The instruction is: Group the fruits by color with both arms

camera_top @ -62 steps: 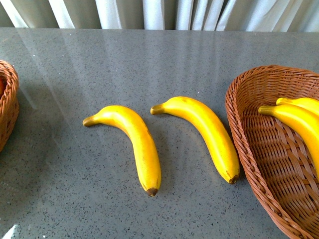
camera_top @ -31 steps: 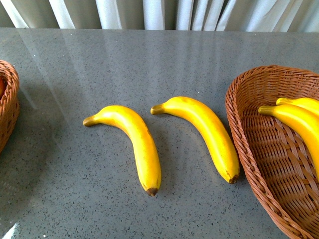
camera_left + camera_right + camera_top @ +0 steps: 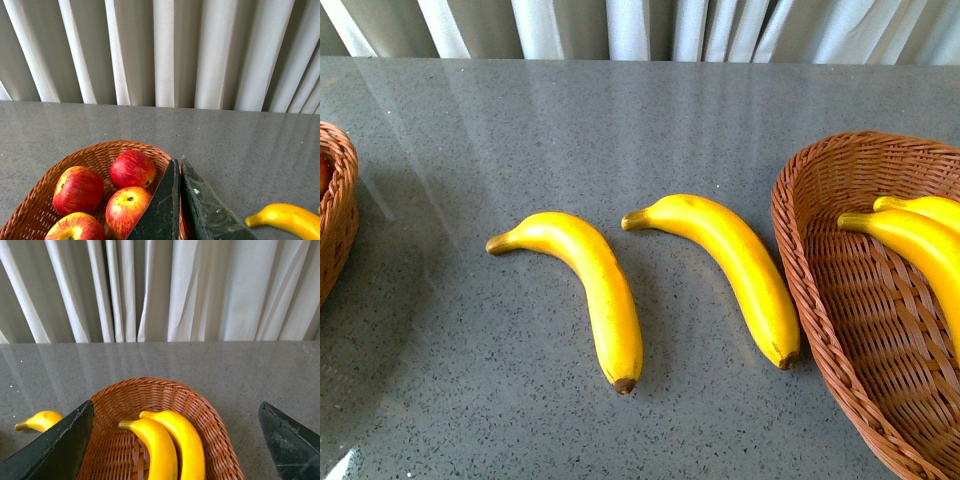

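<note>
Nothing has shifted since a moment ago. The left gripper (image 3: 179,163) has its fingers pressed together, empty, above the left wicker basket (image 3: 30,215) of four red apples (image 3: 132,168). The right gripper (image 3: 175,407) gapes wide above the right wicker basket (image 3: 150,387), which holds two basket bananas (image 3: 160,447). Between the baskets, a left banana (image 3: 595,290) and a right banana (image 3: 735,265) lie apart on the grey table (image 3: 620,120).

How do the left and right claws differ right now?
The left claw is shut, fingers together; the right claw is wide open. The left claw points at the apple basket; the right claw points at the banana basket. Both hold nothing.
</note>
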Controlling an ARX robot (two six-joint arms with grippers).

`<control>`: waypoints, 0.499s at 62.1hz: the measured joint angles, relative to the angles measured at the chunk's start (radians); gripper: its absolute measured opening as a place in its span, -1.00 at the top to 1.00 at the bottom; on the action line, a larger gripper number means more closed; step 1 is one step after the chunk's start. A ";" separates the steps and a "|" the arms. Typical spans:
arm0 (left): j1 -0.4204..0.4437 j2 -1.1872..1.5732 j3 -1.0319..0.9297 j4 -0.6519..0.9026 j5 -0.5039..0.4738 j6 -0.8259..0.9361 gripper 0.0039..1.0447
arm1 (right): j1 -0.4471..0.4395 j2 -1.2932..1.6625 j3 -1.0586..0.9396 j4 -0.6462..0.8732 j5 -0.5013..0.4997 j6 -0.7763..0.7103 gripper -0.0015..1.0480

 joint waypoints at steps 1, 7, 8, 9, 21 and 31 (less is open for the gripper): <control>0.000 -0.005 0.000 -0.005 0.000 0.000 0.98 | 0.000 0.000 0.000 0.000 0.000 0.000 -0.82; 0.000 -0.067 0.000 -0.062 0.000 0.000 0.98 | 0.000 0.000 0.000 0.000 0.000 0.000 -0.82; 0.000 -0.072 0.000 -0.067 0.000 0.000 0.98 | 0.000 0.000 0.000 0.000 0.000 0.000 -0.82; 0.000 -0.085 0.000 -0.077 0.000 0.000 0.98 | 0.000 0.000 0.000 0.000 0.000 0.000 -0.82; 0.000 -0.180 0.000 -0.169 0.000 0.000 0.98 | 0.000 0.000 0.000 0.000 0.000 0.000 -0.82; 0.000 -0.253 0.000 -0.241 0.000 0.000 0.98 | 0.000 0.000 0.000 0.000 0.000 0.000 -0.82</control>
